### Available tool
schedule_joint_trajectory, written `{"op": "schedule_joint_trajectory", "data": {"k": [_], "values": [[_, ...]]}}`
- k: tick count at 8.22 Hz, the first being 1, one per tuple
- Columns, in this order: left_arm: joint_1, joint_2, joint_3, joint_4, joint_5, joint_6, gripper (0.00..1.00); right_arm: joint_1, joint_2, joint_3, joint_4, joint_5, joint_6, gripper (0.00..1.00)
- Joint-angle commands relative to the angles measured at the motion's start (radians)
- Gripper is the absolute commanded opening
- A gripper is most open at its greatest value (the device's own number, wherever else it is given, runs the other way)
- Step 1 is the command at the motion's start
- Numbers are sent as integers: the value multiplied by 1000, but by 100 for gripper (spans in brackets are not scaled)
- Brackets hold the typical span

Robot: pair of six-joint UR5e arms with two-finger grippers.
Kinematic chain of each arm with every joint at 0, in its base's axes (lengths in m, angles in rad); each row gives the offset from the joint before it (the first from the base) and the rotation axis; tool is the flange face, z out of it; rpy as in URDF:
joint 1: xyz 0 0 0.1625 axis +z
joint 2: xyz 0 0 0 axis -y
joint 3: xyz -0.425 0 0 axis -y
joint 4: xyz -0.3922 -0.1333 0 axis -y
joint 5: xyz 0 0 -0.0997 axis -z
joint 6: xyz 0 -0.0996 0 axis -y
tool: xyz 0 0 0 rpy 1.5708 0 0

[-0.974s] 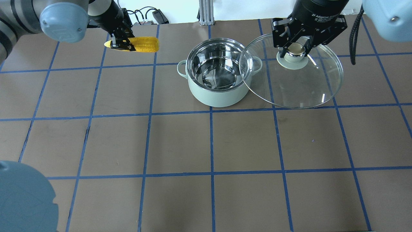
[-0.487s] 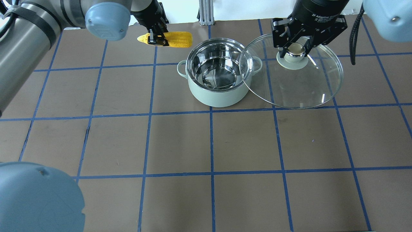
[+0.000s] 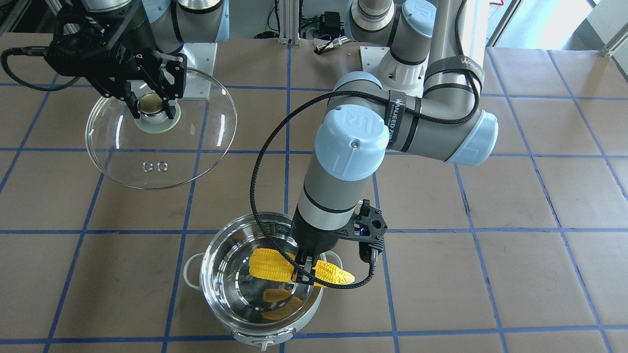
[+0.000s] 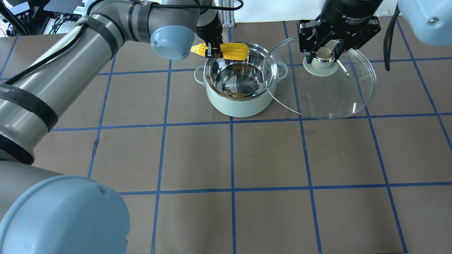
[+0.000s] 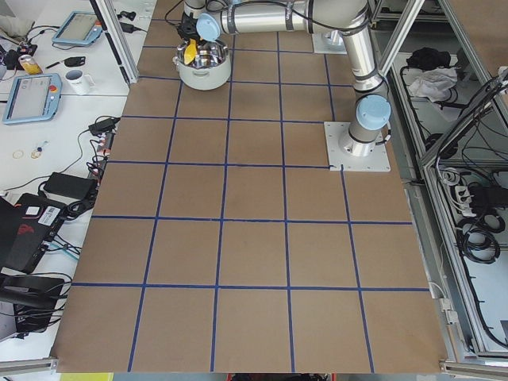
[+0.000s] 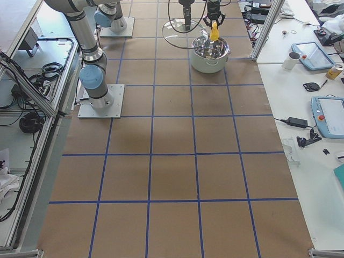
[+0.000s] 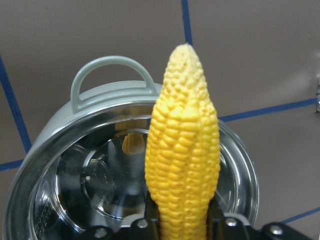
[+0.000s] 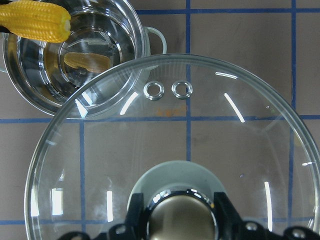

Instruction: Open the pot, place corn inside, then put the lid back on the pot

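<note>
Table: brown surface [image 4: 268,155] crossed by blue tape lines, filling the lower half of the overhead view.
Left arm: grey tube [image 4: 70,70] sweeping from the lower left corner of the overhead view up to the top centre.
Pot: mint-green pot [image 4: 243,107] standing uncovered just above the middle of the overhead view; steel inside mirrors a yellow patch.
Corn: corn [image 4: 235,51] held roughly level at the top centre of the overhead view, across the pot's far rim. Blunt end is over the opening and pointed tip is outside the rim to the left. In the front view it hangs low in the frame, over the pot's opening.
Left gripper: left gripper [image 4: 213,53] clamped across the cob, nearer the pointed end.
Lid: clear glass lid [image 4: 328,95] in the upper right of the overhead view, off the pot, its left edge overlapping the pot's right handle there. The front view shows it upper left, apart from the pot.
Vent holes: two metal rings [image 8: 168,90] side by side near the rim.
Right gripper: right gripper [image 4: 323,54] closed on the knob [image 8: 180,220] at the lid's centre.
</note>
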Motion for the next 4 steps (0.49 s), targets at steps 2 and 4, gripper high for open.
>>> {"op": "schedule_joint_trajectory", "data": {"k": [2, 4], "values": [[-50, -56, 4, 19, 7, -106, 0, 0, 0, 2, 1, 0, -2, 9], [-61, -71, 4, 27, 5, -123, 0, 0, 0, 3, 1, 2, -2, 9]]}}
